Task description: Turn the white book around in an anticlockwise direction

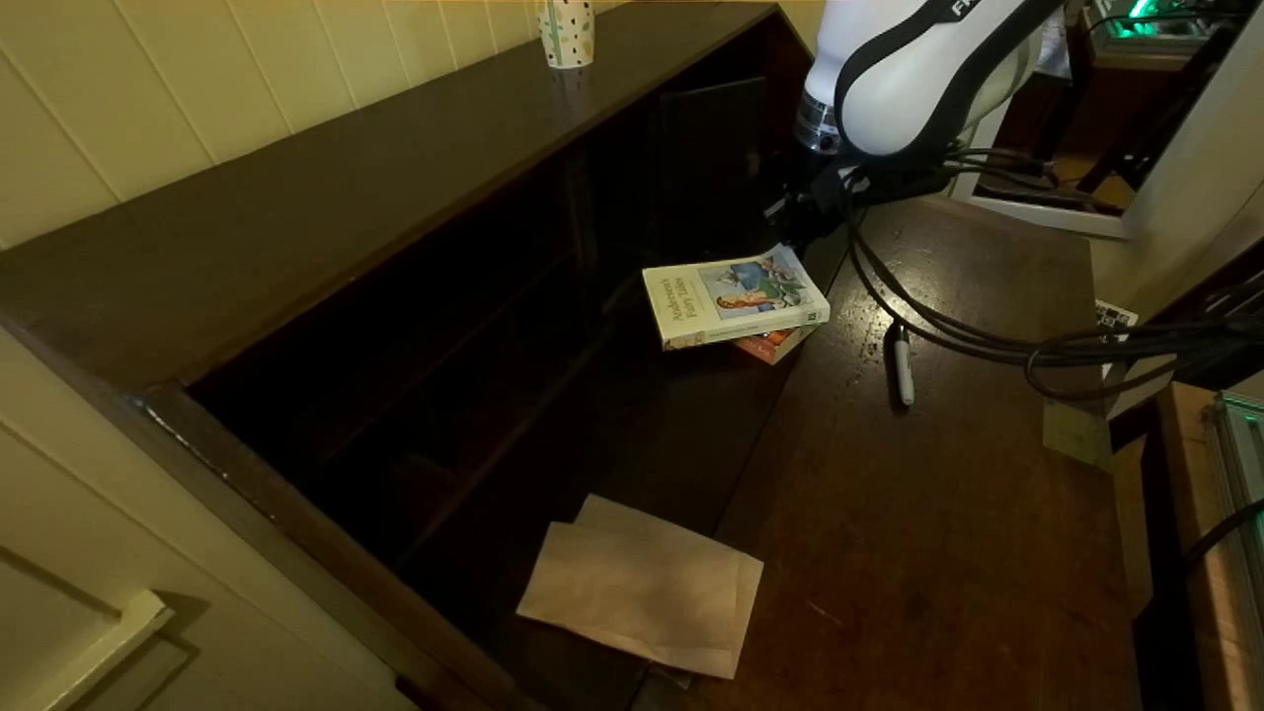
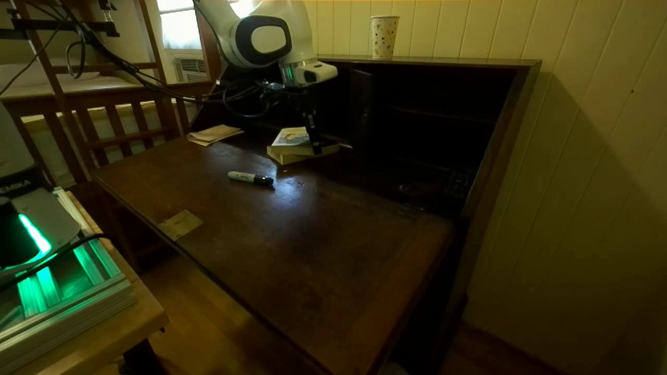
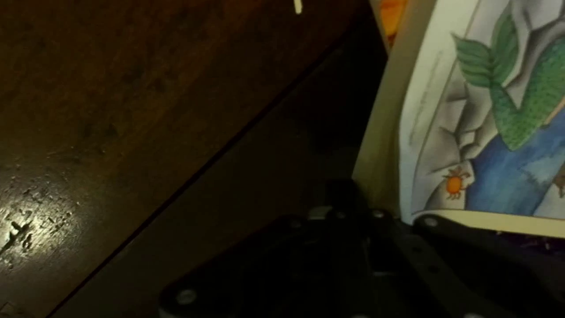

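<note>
Yellowish panelled wall (image 2: pixel 458 36), dark wooden desk (image 2: pixel 281 250), bright window (image 2: pixel 180 30)

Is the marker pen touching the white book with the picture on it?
Apart. In an exterior view, brown desk shows all the way between the marker pen and the white book.

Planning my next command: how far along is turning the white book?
Already done: the pincer is down beside the white book, near a corner, and looks shut. In hand: probably a sideways push, since the book is not gripped; whether they touch is unclear. Left, probably: completing the turn, then backing the pincer away. The book lies askew on another book, but how much turning remains cannot be judged from these views.
</note>
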Robot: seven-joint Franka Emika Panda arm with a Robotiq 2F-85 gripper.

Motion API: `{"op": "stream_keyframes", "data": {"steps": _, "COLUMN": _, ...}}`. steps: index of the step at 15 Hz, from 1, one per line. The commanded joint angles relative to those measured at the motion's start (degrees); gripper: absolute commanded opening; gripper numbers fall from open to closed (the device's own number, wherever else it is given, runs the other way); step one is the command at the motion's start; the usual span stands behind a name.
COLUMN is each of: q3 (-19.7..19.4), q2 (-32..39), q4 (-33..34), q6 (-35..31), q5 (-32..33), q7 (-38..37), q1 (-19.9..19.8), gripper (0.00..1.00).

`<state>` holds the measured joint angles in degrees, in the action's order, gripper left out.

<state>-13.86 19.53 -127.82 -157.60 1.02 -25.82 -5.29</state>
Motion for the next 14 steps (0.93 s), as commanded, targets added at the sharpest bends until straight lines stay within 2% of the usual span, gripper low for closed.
{"op": "stream_keyframes", "data": {"steps": 1, "q3": -0.5, "q2": 1.9, "q4": 2.1, "q6": -2.1, "q5": -4.0, "q7": -3.4, "q1": 0.8, "gripper": 0.0}}
{"op": "stream_keyframes", "data": {"steps": 9, "q3": -2.5, "q2": 3.3, "q4": 4.8, "q6": -2.4, "q5": -4.6, "q7": -10.7, "q1": 2.3, "gripper": 0.0}}
{"op": "stream_keyframes", "data": {"steps": 11, "q3": -5.4, "q2": 1.0, "q4": 3.7, "q6": -1.1, "q5": -1.0, "q7": -13.5, "q1": 4.8, "gripper": 0.0}}
{"op": "stream_keyframes", "data": {"steps": 14, "q3": -12.2, "q2": -3.7, "q4": 1.4, "q6": 3.2, "q5": 9.2, "q7": -17.7, "q1": 10.5, "gripper": 0.0}}
